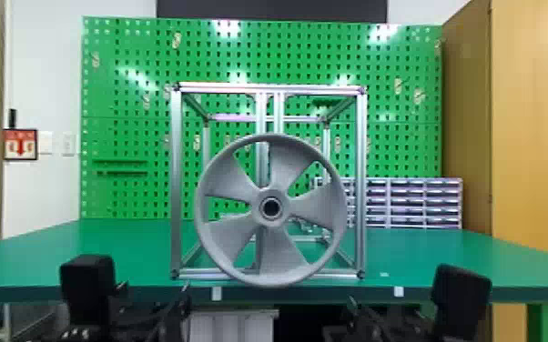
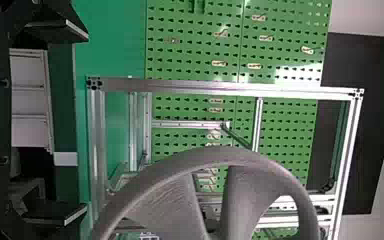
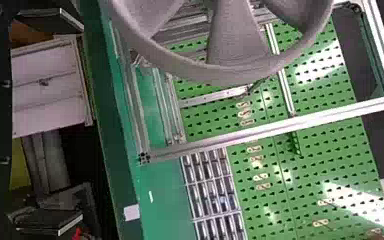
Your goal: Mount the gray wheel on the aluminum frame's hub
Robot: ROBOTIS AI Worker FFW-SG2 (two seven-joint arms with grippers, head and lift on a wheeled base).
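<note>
Gray wheel (image 1: 316, 204): upright at aluminum frame's (image 1: 176, 182) front
Hub: visible; mounting looks done, only a seating check left
Left gripper (image 2: 86, 121): wheel's seven o'clock, jaws spread, empty
Right gripper (image 3: 82, 122): five o'clock, likewise
Table edge (image 1: 309, 294): six o'clock, near wheel; room toward nine and three

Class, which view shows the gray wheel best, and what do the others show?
The head view: the gray wheel faces the camera whole, with its full rim, five spokes and center hole. In each wrist view, the picture's edge cuts it off, leaving part of the rim and some spokes.
</note>
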